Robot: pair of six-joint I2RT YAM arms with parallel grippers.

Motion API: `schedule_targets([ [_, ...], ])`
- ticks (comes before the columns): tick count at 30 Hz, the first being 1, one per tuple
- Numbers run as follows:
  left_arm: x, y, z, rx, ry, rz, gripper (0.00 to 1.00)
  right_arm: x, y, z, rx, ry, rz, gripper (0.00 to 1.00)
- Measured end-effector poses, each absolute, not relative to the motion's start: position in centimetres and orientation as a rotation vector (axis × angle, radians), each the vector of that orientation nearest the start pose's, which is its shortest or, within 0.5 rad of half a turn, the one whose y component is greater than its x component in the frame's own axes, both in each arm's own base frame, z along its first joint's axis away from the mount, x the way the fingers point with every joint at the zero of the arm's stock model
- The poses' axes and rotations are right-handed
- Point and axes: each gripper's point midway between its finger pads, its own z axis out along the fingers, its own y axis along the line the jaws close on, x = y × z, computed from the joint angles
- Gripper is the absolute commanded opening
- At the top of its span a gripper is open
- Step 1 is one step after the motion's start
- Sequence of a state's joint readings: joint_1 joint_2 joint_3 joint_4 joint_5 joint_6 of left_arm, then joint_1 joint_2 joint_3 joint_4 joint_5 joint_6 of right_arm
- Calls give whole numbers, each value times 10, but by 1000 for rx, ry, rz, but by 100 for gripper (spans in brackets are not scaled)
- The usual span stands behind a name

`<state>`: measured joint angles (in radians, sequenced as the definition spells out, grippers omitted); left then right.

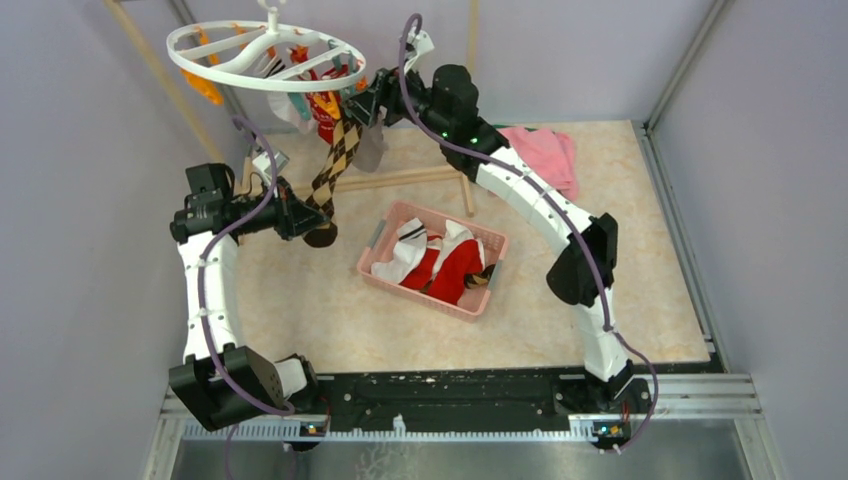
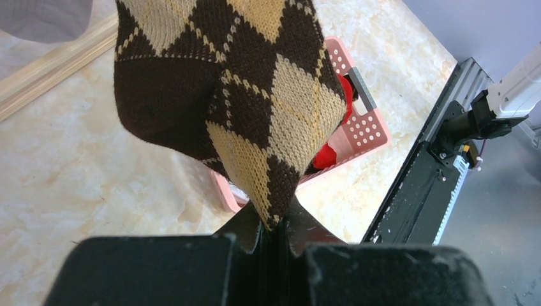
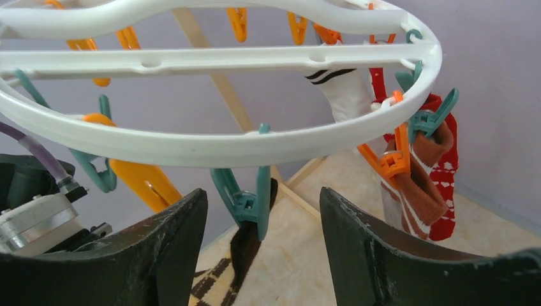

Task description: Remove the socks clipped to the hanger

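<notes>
Brown argyle sock [image 1: 335, 160] hangs from a teal clip [image 3: 245, 203] on the white hanger [image 3: 218, 145] and stretches down to the left gripper [image 2: 273, 224]. The left wrist view shows that gripper pinching the sock's lower end. Right gripper [image 3: 263, 199], spread wide, brackets the clip just under the ring, seen in its wrist view and the top external view. Red and white socks [image 1: 440, 262] lie in the pink basket [image 1: 420, 294] on the desk [image 1: 300, 300].
</notes>
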<state>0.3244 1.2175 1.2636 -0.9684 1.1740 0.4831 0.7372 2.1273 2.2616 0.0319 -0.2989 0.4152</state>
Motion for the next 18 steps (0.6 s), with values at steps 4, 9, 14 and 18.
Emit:
schedule_targets([
  [4, 275, -70, 279, 583, 1922, -931, 0, 425, 483, 408, -510, 1462, 1152, 66],
  [9, 276, -70, 278, 582, 1926, -928, 0, 421, 488, 400, -516, 1482, 1159, 62],
  [14, 277, -70, 278, 584, 1923, -925, 0, 419, 486, 423, -505, 1433, 1163, 57],
  [18, 278, -69, 279, 583, 1922, -921, 0, 418, 483, 440, -492, 1389, 1165, 51],
])
